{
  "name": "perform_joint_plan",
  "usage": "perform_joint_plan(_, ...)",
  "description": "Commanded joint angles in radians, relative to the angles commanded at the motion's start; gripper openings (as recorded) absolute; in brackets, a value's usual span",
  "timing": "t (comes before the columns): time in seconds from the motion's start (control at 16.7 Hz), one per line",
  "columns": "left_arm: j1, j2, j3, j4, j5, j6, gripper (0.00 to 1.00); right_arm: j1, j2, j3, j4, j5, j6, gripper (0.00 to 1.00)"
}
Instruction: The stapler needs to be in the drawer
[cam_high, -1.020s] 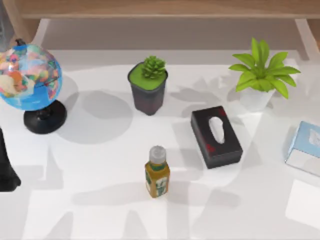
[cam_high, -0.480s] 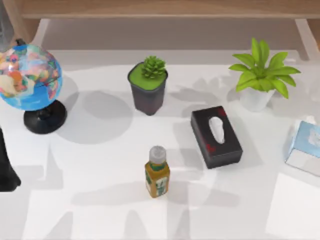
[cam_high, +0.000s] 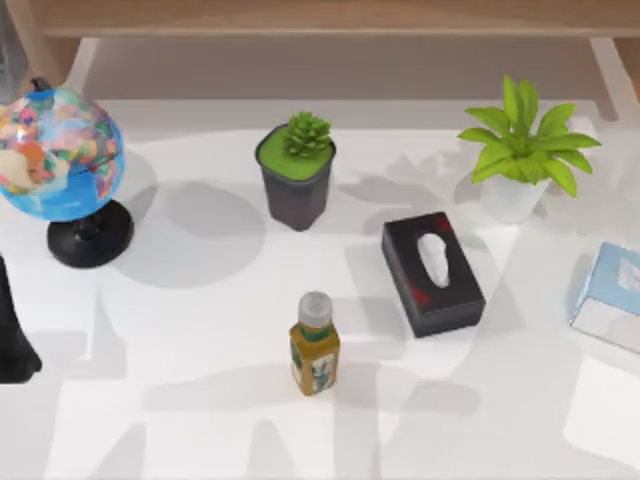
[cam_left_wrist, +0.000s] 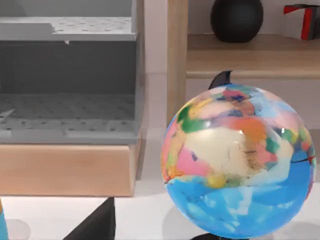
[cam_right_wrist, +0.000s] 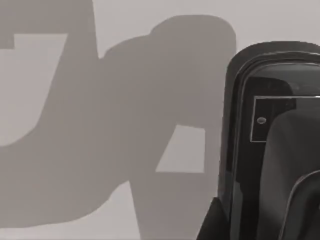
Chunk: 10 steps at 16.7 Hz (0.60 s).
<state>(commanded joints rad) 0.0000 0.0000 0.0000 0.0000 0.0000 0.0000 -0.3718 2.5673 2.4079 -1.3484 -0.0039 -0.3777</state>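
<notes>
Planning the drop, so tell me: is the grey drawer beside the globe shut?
No, in the left wrist view the drawer stands open, its grey inside exposed, beside the globe.

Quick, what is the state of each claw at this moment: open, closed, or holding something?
Left claw: cannot be told; a dark part of the left arm sits at the table's left edge.
Right claw: cannot be told; its wrist view shows the stapler close by.

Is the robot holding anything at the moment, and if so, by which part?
It cannot be told. The right wrist view shows the stapler close up on the table, but no jaws closed around it.
</notes>
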Motion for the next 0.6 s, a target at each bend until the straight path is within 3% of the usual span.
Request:
perform_joint_plan(0.48, 0.000, 0.000, 0.000, 0.000, 0.000, 0.000, 1.00, -0.007, 0.018, -0.011, -0.025, 0.008, 0.026, 0.00)
perform_joint_plan(0.6, 0.000, 0.000, 0.000, 0.000, 0.000, 0.000, 1.00, -0.007, 0.018, -0.011, -0.025, 0.008, 0.026, 0.15)
